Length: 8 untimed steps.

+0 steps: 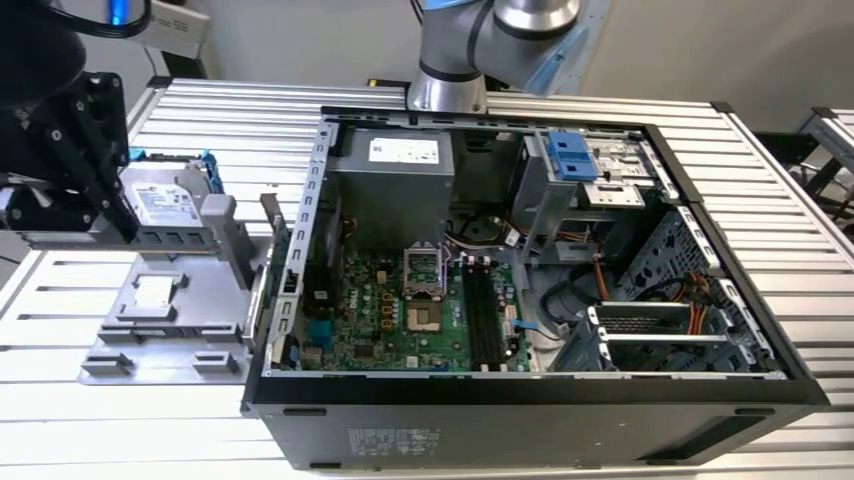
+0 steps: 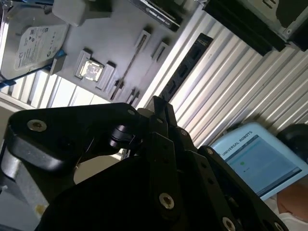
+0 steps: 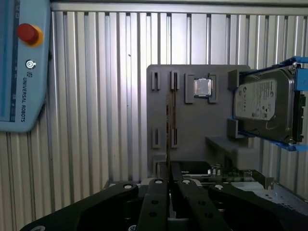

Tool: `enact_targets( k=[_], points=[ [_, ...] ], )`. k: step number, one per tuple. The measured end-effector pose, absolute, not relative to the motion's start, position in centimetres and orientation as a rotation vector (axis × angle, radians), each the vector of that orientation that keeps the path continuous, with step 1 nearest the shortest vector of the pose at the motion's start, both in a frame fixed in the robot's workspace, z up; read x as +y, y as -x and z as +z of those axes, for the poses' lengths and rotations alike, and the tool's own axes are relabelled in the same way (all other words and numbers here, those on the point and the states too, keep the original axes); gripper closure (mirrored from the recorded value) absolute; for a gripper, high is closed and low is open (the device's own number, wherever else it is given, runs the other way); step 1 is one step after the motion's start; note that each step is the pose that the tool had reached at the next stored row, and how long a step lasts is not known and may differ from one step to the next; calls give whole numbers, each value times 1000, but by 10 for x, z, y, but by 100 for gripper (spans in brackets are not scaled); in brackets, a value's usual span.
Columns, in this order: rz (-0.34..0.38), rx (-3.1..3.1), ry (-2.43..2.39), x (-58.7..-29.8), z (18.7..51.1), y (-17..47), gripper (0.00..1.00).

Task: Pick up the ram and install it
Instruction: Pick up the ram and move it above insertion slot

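Nearest me, an open computer case [image 1: 534,420] sits on the ribbed metal table [image 1: 774,180]. Beside it the gripper [image 3: 169,169] hangs over a grey tray [image 3: 192,125], jaws closed on a ram stick. Another stands edgewise in that tray, near a hard drive [image 3: 262,108]. Farther off lies a blue pendant [image 3: 19,72].

Strong light washes the ribbed counter [image 1: 80,420] almost white in the exterior view; the computer case [image 1: 534,430] interior sits in shadow; in both wrist views the end effector [image 3: 169,166] is a dark, underlit mass; glare streaks the counter ribs beside the grey tray [image 3: 197,130].
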<state>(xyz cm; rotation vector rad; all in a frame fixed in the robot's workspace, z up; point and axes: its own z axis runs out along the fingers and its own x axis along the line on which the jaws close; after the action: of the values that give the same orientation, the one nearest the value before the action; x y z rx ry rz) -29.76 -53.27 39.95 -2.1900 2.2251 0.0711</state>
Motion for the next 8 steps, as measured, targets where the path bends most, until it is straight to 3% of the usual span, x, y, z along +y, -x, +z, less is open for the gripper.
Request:
enact_targets(
  k=[8],
  points=[
    [71, 2225, 2190, -533, 400, 270, 100]
  ],
)
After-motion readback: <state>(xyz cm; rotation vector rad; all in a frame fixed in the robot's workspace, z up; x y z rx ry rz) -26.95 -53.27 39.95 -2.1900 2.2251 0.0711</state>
